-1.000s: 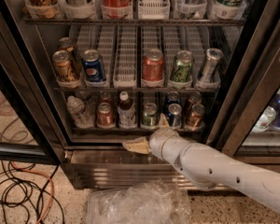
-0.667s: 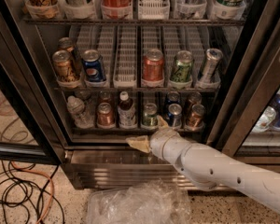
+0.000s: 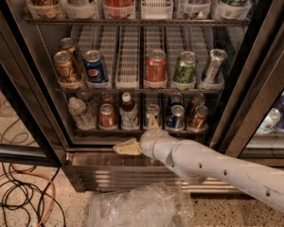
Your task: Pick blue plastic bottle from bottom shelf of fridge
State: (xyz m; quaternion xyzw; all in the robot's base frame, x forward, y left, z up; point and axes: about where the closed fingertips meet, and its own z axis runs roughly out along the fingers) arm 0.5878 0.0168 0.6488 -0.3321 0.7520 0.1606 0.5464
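Where the fridge (image 3: pixel 35 84) stands open, its bottom shelf (image 3: pixel 132 132) holds, left to right: clear bottle (image 3: pixel 79 113), red can (image 3: pixel 107 117), blue plastic bottle (image 3: pixel 128 112) upright at the front edge, three more cans. My gripper (image 3: pixel 128 147) hangs just below that edge, before the steel base (image 3: pixel 109 171), apart from the bottle; my jaws are apart.

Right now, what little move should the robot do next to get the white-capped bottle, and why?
Probably raise the gripper a little, up to shelf height. It hangs just below and in front of the bottom shelf, almost straight under the blue plastic bottle, not touching it. A reddish can stands close beside the bottle, so lining up first seems safest.
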